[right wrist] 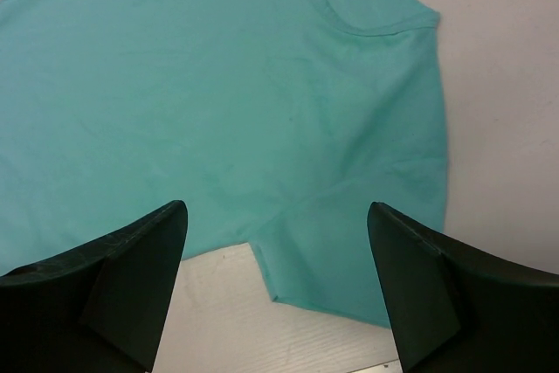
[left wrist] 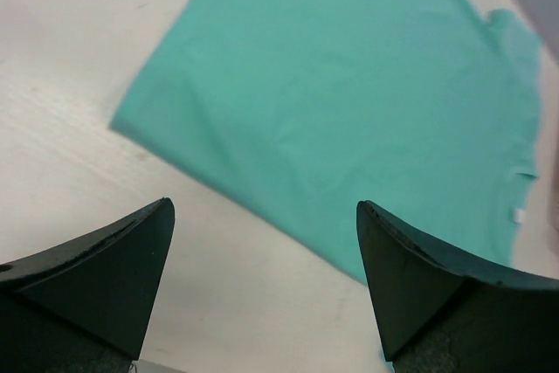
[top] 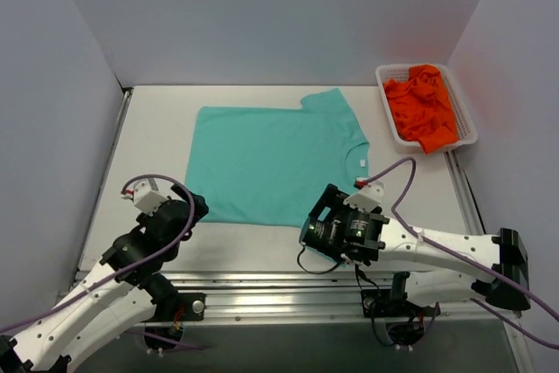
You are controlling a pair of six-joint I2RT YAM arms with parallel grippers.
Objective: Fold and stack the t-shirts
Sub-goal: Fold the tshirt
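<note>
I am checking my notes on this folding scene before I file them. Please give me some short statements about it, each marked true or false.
1. The teal-green cloth t-shirt lies spread flat on the white table. True.
2. The bright orange cloth t-shirts are folded in a stack beside it. False: they lie crumpled in the white plastic basket at the far right.
3. The fingers of the left gripper are shut on the teal shirt. False: they are open and hold nothing.
4. The fingers of the right gripper are open. True.
</note>
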